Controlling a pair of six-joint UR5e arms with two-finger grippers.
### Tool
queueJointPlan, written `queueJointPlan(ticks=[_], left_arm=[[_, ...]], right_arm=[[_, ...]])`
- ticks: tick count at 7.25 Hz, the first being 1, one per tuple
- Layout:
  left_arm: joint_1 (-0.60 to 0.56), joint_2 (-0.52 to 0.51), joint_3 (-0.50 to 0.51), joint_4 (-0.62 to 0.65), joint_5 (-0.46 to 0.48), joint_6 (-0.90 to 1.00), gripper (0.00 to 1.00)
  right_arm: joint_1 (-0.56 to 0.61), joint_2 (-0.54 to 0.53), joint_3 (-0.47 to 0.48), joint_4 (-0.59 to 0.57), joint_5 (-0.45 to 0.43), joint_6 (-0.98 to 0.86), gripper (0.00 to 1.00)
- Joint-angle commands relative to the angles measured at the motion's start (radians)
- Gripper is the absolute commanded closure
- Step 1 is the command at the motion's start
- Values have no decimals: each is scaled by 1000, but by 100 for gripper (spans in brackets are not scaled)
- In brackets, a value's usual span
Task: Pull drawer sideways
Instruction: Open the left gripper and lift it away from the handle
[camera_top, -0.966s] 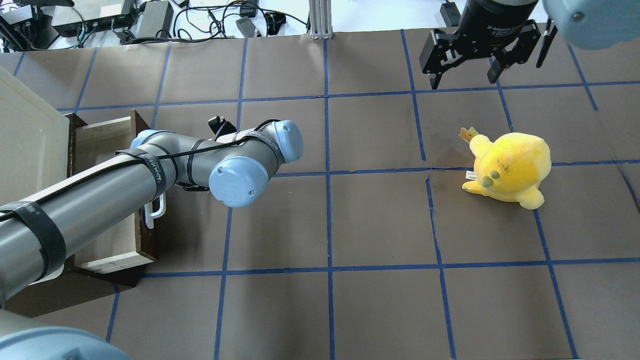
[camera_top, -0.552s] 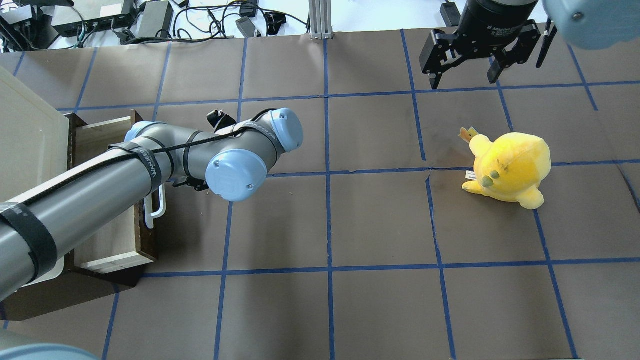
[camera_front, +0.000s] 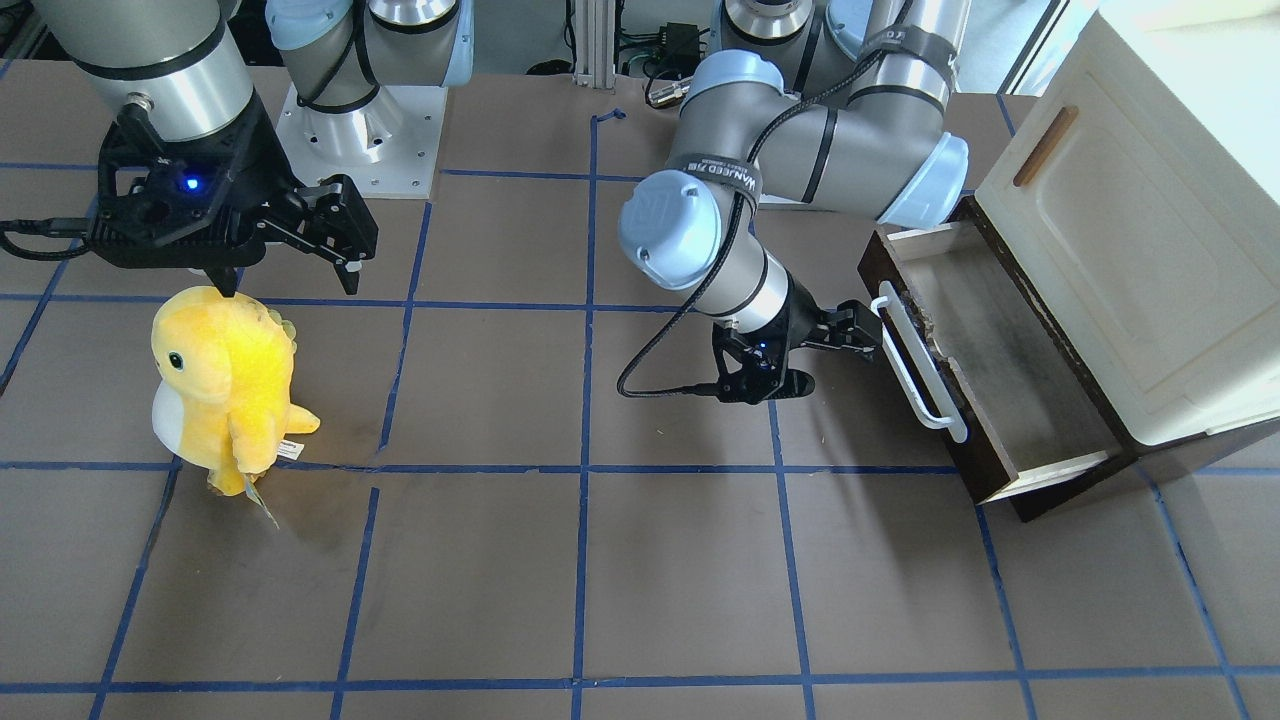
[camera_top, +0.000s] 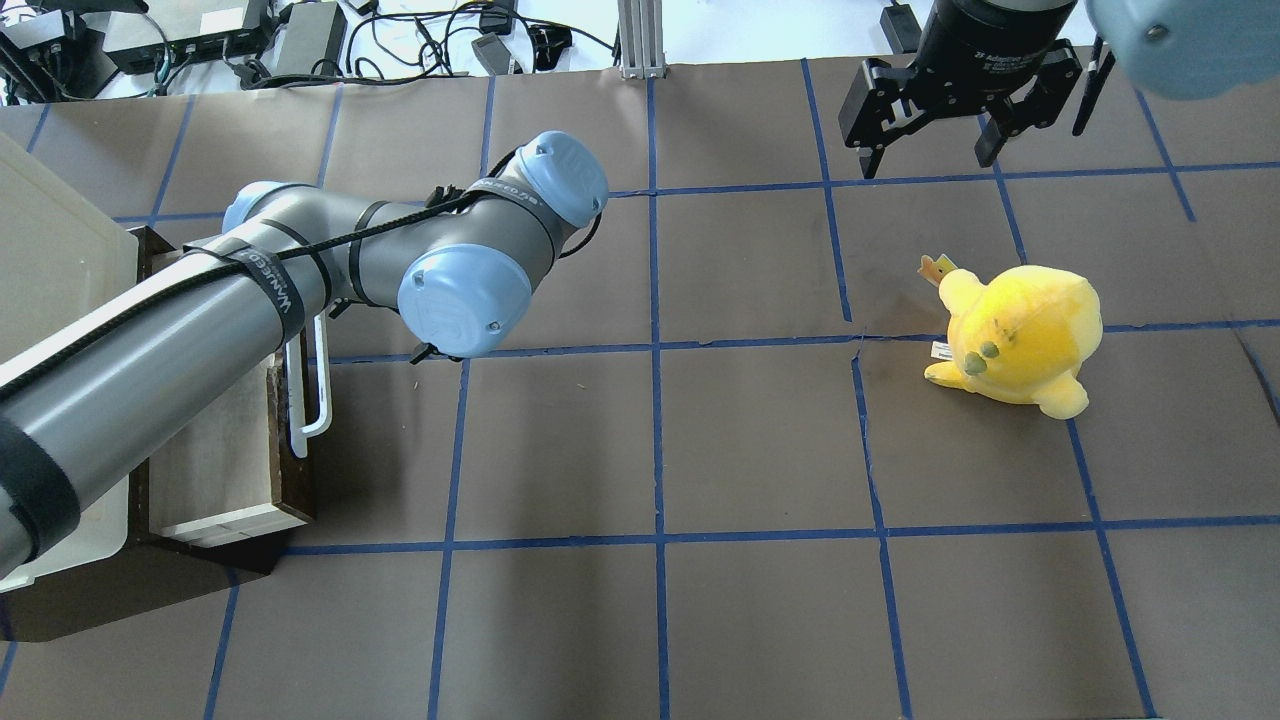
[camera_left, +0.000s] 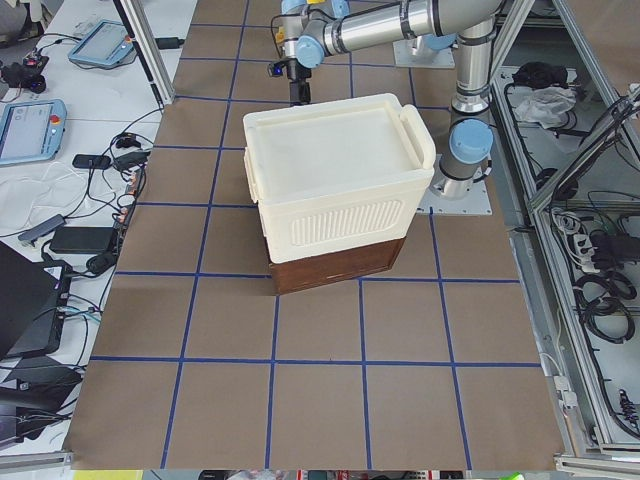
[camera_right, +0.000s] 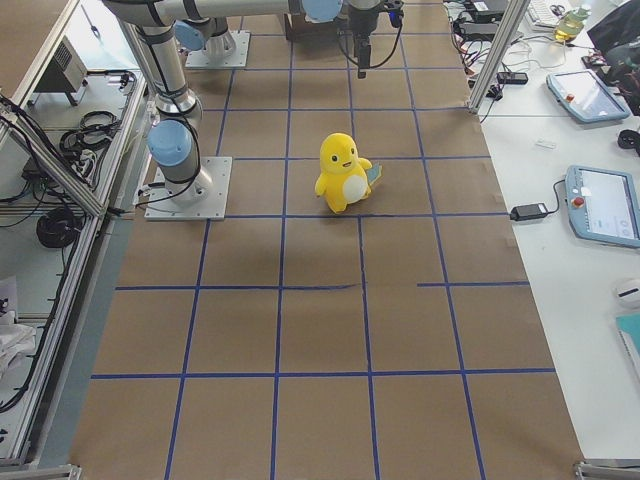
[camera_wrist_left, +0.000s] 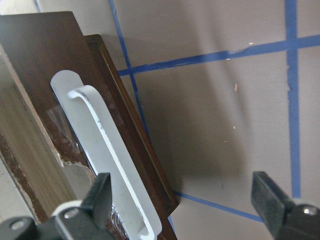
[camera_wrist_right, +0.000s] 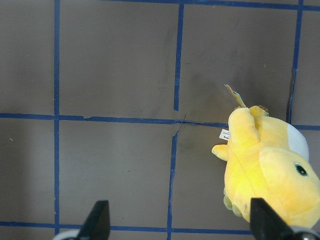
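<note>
**Front-facing view:** The drawer (camera_front: 1000, 385) is standing open, sticking out of the dark base under the cream cabinet (camera_front: 1130, 250) on the robot's left side of the worktop (camera_front: 680, 560). The left pincer (camera_front: 828, 355) is hovering just beside the white bar handle (camera_front: 917, 362), with its jaws spread wide and gripping nothing. The right pincer (camera_front: 290, 272) is hanging wide open and empty, above and slightly behind the yellow plush toy (camera_front: 225, 390).

**Overhead view:** The drawer is lying open at the left edge, with its handle facing the middle of the worktop. The left arm is covering its own pincer. The right pincer is hanging spread at the far side, apart from the toy.

**Left side view:** The cabinet is hiding the drawer completely.

**Left wrist view:** The dark drawer front and handle are filling the left part. The fingertips (camera_wrist_left: 100, 192) are standing wide apart, one just beside the handle's end and the other over bare worktop.

**Right wrist view:** The wide-set fingertips are framing bare worktop, with the toy lying towards one of them.
</note>
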Motion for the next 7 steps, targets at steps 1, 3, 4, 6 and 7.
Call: queueJointPlan(ticks=[1,3,4,6,7], left_arm=[[3,136,46,-11,-202,90,0],[44,245,51,-31,-358,91,0],[95,295,51,-31,-423,91,0],[185,354,51,-31,-503,117,0],[196,378,48,-22,-495,122,0]], right_arm=[[0,0,0,0,0,0,0],[0,0,0,0,0,-1,0],[0,0,0,0,0,0,0],[0,0,0,0,0,0,0],[0,0,0,0,0,0,0]])
